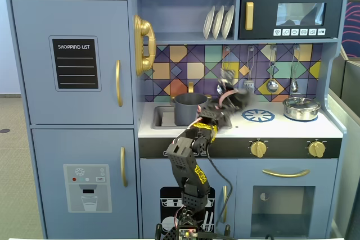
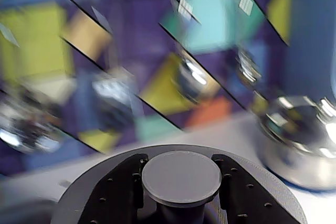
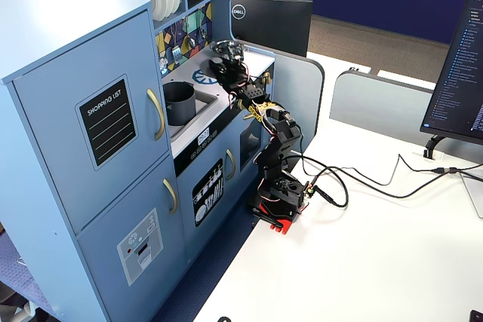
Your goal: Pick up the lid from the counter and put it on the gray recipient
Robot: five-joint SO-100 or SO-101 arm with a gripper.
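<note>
Lid (image 2: 181,178) edges cut off, blurred

Shiny silver pot (image 1: 301,108) on the counter's right — white plates (image 1: 218,22) shelved above.

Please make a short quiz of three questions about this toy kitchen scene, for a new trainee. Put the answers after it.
1. True or false: the gripper is shut on the knob of the lid.
2. Is the gray pot covered or open on top?
3. In the fixed view from the front, the silver pot stands: A) left of the gray pot, B) right of it, C) inside the sink.

Key: 1 true. 2 open, nothing covers it. 3 B.
</note>
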